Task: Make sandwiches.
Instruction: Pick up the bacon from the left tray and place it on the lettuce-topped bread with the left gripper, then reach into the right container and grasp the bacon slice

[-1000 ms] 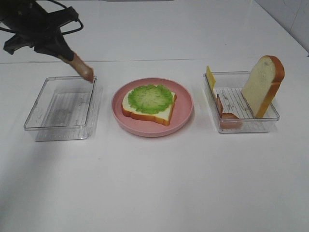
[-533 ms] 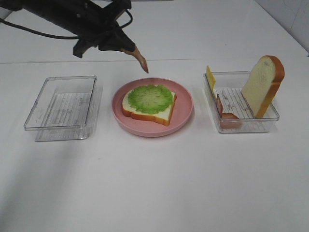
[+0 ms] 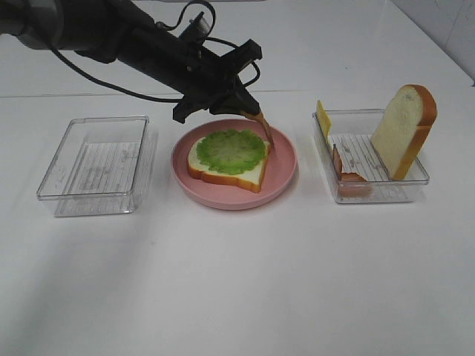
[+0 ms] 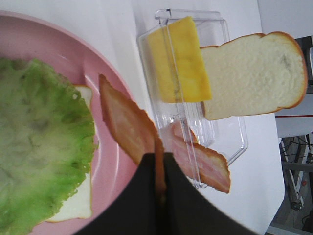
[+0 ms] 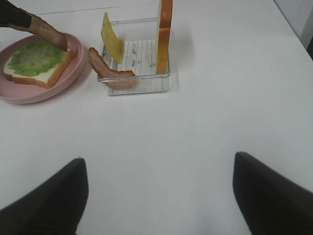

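My left gripper (image 3: pixel 249 111) is shut on a brown bacon strip (image 3: pixel 264 133) that hangs over the right side of the round pink plate (image 3: pixel 286 169). On the plate lies a bread slice (image 3: pixel 249 176) topped with green lettuce (image 3: pixel 231 150). In the left wrist view the held bacon (image 4: pixel 124 122) hangs beside the lettuce (image 4: pixel 39 147). The right clear tray (image 3: pixel 375 194) holds a yellow cheese square (image 3: pixel 323 119), another bacon strip (image 3: pixel 349 176) and an upright bread slice (image 3: pixel 404 130). My right gripper (image 5: pixel 159 196) is open and empty, over the table in front of that tray.
An empty clear tray (image 3: pixel 96 165) stands left of the plate. The left arm reaches across from the back left, above the plate's far side. The white table has a seam line along the back.
My left gripper has carried the bacon strip rightward from the left tray's far corner to above the plate's right side, lowering it toward the lettuce.
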Controlling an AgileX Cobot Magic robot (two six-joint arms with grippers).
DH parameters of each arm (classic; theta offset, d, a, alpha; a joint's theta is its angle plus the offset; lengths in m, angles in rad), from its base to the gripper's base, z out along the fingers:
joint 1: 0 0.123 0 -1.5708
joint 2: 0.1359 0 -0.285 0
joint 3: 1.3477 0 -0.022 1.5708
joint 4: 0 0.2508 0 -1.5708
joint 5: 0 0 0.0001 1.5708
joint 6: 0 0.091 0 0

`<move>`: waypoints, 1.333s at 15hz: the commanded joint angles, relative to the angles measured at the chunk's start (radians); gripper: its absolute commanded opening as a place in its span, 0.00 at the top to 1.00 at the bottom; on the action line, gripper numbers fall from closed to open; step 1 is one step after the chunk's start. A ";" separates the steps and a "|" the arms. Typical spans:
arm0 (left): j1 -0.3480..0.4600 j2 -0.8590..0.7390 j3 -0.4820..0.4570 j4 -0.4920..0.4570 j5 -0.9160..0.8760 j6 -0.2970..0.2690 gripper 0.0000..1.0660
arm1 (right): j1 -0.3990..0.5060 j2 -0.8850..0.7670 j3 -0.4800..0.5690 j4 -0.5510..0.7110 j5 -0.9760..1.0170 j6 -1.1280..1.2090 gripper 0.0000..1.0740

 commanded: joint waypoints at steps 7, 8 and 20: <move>0.027 0.015 -0.009 0.284 0.031 -0.084 0.97 | -0.003 -0.013 0.000 -0.001 -0.004 0.009 0.29; 0.036 0.015 -0.009 0.324 0.030 -0.121 0.93 | -0.003 -0.013 0.000 -0.001 -0.004 0.009 0.29; 0.038 -0.158 -0.009 0.639 0.134 -0.154 0.14 | -0.003 -0.013 0.000 -0.001 -0.004 0.009 0.29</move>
